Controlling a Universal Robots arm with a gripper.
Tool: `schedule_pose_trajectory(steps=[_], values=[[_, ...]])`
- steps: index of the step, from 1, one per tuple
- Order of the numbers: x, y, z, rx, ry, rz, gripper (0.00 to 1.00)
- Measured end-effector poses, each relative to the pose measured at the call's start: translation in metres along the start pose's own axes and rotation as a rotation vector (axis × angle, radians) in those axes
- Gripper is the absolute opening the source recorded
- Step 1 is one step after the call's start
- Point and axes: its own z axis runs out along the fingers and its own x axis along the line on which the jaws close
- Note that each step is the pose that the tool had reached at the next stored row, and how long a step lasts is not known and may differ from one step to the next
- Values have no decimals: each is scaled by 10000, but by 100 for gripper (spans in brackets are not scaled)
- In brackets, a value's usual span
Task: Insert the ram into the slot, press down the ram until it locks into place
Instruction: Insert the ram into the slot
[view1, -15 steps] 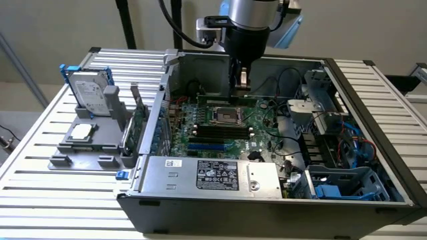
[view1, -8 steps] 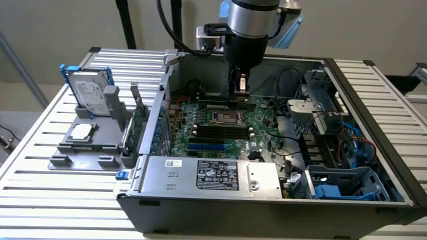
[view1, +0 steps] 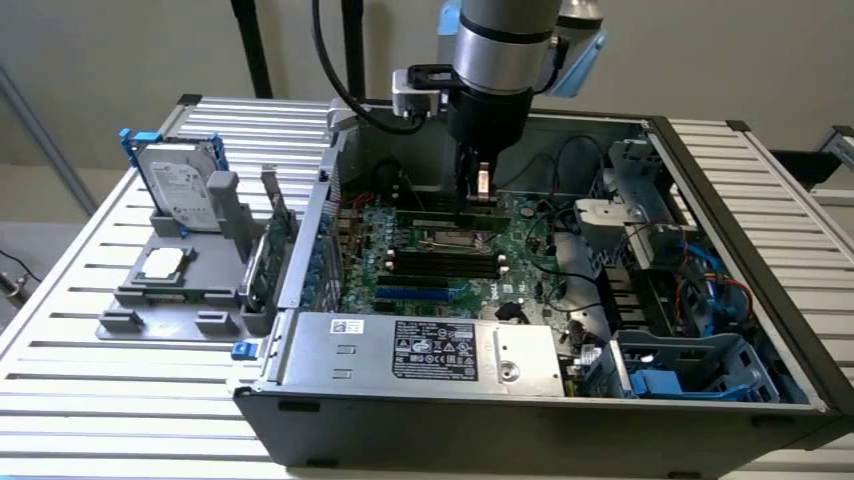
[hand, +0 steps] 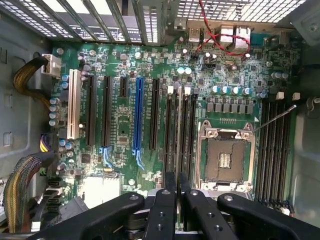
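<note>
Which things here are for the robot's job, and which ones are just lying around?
For the job:
- long thin green ram stick, held in the black gripper
- black memory slots on the green motherboard

Just lying about:
- blue-framed silver hard drive
- green expansion card
- grey labelled metal box

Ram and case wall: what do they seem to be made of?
The ram: thin green board with a matte face, likely fibreglass circuit laminate. The case wall: dull dark-grey sheet metal, judging by its thin folded edges; probably painted steel, though the look leaves that open.
</note>
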Motion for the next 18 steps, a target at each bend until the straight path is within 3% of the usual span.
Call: schedule_pose_trajectory(steps=[18], values=[[6,9,327,2,0,-1,13]])
